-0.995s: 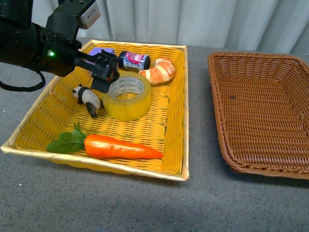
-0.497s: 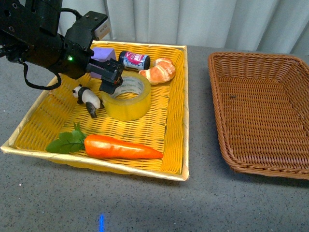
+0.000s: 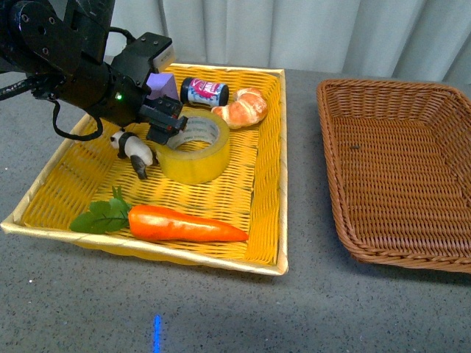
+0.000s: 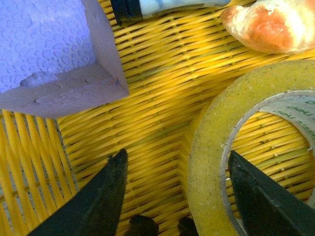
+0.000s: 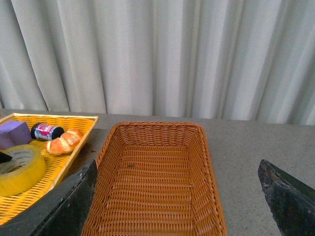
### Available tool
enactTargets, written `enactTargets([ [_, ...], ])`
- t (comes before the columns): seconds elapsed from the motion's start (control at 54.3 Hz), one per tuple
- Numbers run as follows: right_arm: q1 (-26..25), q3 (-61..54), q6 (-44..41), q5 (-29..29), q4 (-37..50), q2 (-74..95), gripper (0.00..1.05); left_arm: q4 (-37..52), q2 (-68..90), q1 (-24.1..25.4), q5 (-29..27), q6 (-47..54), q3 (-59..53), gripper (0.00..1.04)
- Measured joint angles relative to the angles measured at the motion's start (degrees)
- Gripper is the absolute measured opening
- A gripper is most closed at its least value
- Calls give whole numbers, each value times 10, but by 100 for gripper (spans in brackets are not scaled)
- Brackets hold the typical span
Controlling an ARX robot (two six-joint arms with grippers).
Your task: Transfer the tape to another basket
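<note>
**Tape in the yellow basket, my left hand open across its wall**

The tape (image 3: 193, 147) lies flat, core upward, in the yellow basket (image 3: 274, 154), near the middle of its far half. My left hand (image 3: 168, 125) is down at the roll's left edge with its fingers spread. In the left wrist view one finger (image 4: 101, 199) stands over the basket floor outside the roll and the other (image 4: 261, 199) over the white core, so the yellow wall sits between them. The fingers are not pressed on it.

Just beside the tape stands a panda figure (image 3: 134, 151). A purple block (image 3: 158, 81), a small can (image 3: 206, 92) and a croissant (image 3: 243, 109) lie along the far side. A carrot (image 3: 184, 224) lies near the front rim.

The brown basket (image 3: 329, 151) sits on the table (image 3: 302, 309) to the right, with a strip of table between the two baskets. My right hand (image 5: 177, 167) is held back on the near side of the brown basket, its fingers wide apart and holding nothing.
</note>
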Motion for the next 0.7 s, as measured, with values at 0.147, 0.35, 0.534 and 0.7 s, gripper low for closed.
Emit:
enactTargets([
  [0.147, 0, 0, 0, 0, 0, 0, 96, -5, 0, -3, 7, -2, 5, 32],
  [0.35, 0, 0, 0, 0, 0, 0, 96, -16, 0, -5, 7, -8, 12, 16],
  [0.534, 0, 0, 0, 0, 0, 0, 96, -13, -9, -6, 18, -9, 12, 16],
  [0.7, 0, 0, 0, 0, 0, 0, 96, -21, -58, -14, 59, 18, 12, 16],
])
